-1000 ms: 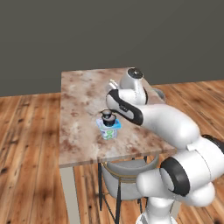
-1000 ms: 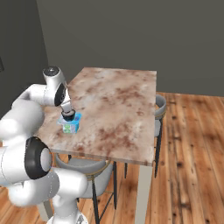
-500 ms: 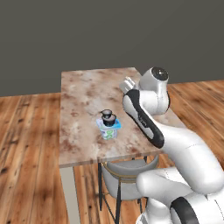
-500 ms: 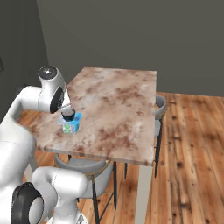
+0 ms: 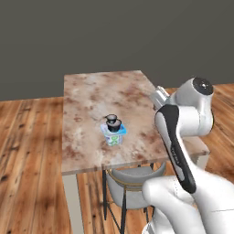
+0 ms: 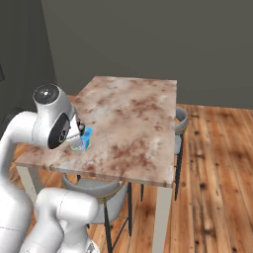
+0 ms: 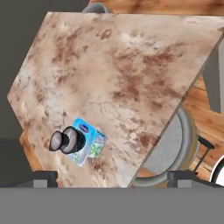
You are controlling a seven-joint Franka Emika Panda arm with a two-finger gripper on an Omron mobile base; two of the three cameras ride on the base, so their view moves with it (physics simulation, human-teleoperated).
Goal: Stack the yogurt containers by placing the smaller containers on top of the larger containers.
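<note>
The larger container, a squarish white tub with a light-blue lid, stands near the table's front edge. Two smaller containers, dark round cups, are stacked on it: the wider one sits on the lid and the narrower one sits on top of that. In the right base view my arm covers most of the tub. My gripper hangs high above the table, off to the side of the stack. It is open, its fingertips wide apart, with nothing between them.
The marbled brown table stands on a wooden floor against a dark wall. A grey stool is tucked under its near edge and another stool stands at its right side.
My arm has lifted off the stack and swung up and back toward the base. The tub and both cups have stayed where they were.
</note>
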